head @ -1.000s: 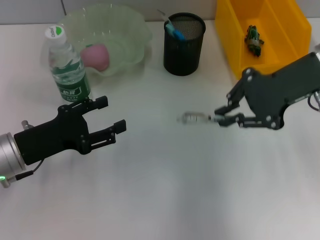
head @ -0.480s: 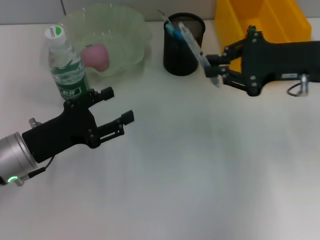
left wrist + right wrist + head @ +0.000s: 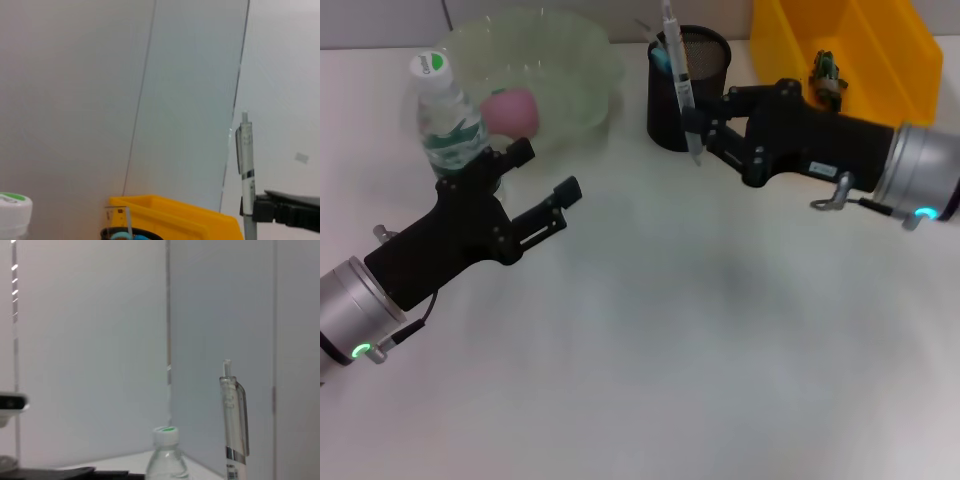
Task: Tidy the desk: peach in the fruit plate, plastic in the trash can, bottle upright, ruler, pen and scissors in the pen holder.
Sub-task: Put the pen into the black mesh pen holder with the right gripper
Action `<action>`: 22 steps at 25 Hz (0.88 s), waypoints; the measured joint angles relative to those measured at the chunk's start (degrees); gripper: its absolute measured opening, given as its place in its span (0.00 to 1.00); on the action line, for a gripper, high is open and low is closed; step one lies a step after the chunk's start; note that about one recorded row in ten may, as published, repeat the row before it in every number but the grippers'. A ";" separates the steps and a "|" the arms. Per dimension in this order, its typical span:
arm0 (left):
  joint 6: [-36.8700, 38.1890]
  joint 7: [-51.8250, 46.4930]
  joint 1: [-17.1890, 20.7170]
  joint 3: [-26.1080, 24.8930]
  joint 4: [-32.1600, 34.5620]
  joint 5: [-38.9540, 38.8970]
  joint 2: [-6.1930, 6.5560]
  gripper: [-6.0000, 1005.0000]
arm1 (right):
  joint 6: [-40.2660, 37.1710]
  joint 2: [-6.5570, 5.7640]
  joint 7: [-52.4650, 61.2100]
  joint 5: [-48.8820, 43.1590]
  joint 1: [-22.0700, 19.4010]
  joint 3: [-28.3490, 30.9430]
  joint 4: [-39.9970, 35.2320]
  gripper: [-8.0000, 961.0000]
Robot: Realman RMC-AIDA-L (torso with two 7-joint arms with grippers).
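Note:
My right gripper (image 3: 699, 128) is shut on a clear pen (image 3: 678, 60), which it holds nearly upright in the air, higher than the black mesh pen holder (image 3: 705, 95). The same pen (image 3: 245, 170) shows in the left wrist view and again as the pen (image 3: 234, 420) in the right wrist view. Blue handles (image 3: 664, 57) stick out of the holder. The bottle (image 3: 446, 125) stands upright beside the green fruit plate (image 3: 582, 70), where the pink peach (image 3: 510, 110) lies. A scrap of plastic (image 3: 828, 76) lies in the yellow bin (image 3: 890, 50). My left gripper (image 3: 544, 170) is open just right of the bottle.
The plate, pen holder and yellow bin stand in a row along the back of the white desk (image 3: 660, 360). A grey wall rises behind them.
My right gripper lifted the pen off the desk, carried it back and left to the pen holder and turned it upright. My left arm drifted slightly toward the bottle.

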 joint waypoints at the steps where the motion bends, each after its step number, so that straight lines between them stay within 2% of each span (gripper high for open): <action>1: 0.00 0.00 0.00 0.00 0.00 0.00 0.00 0.80 | 0.53 0.04 -2.19 1.38 -0.04 0.02 1.96 0.14; 2: 0.03 0.97 -0.09 0.00 -1.20 -1.11 -0.05 0.80 | 1.28 0.12 -6.03 3.48 -0.14 0.17 5.41 0.14; 7: 0.09 2.28 -0.32 0.33 -2.10 -1.23 -0.05 0.80 | 2.75 0.31 -13.89 7.25 0.00 0.58 11.93 0.14; 11: 0.17 2.55 -0.81 0.52 -2.18 -0.83 -0.11 0.80 | 3.91 0.46 -16.79 10.55 0.36 0.63 14.19 0.14; 18: 0.34 2.57 -1.64 0.53 -2.69 -0.65 -0.11 0.80 | 6.74 0.61 -26.08 21.22 3.49 1.14 21.08 0.14; 20: 0.37 2.57 -1.89 0.53 -3.25 -0.63 -0.10 0.80 | 6.97 0.62 -29.00 22.65 4.23 2.97 22.95 0.14; 22: 0.41 2.57 -1.95 0.53 -3.57 -0.63 -0.10 0.80 | 7.61 0.61 -32.22 22.75 4.90 7.93 24.82 0.14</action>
